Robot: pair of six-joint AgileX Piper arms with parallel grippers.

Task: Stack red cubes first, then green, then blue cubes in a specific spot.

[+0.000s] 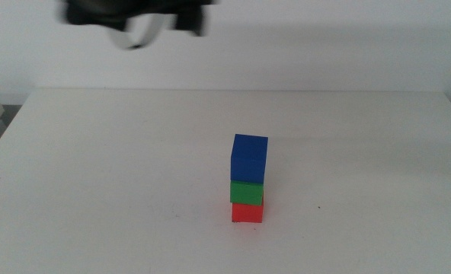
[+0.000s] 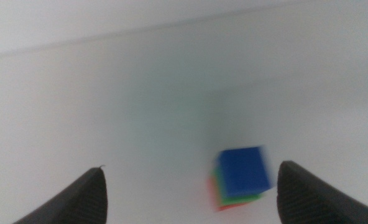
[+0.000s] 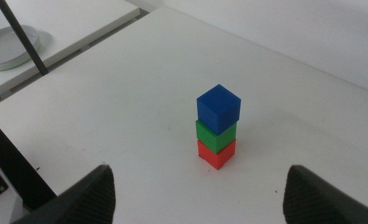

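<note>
Three cubes stand in one stack right of the table's middle: the red cube (image 1: pixel 247 212) at the bottom, the green cube (image 1: pixel 246 191) on it, and the blue cube (image 1: pixel 249 157) on top, turned slightly. My left gripper (image 2: pixel 191 167) is open, high above the stack and apart from it, with nothing between its jaws; its view is blurred. A dark blurred arm part (image 1: pixel 134 15) shows at the top edge of the middle view. My right gripper (image 3: pixel 199 168) is open and empty, well back from the stack (image 3: pixel 217 127). The specific spot's marks are hidden under the stack.
A lone dark speck (image 1: pixel 319 207) lies on the white table (image 1: pixel 96 152) to the right of the stack. In the right wrist view, a side surface beyond the table edge holds a white plate (image 3: pixel 10 46), and a dark rod (image 3: pixel 22 38) crosses in front of it.
</note>
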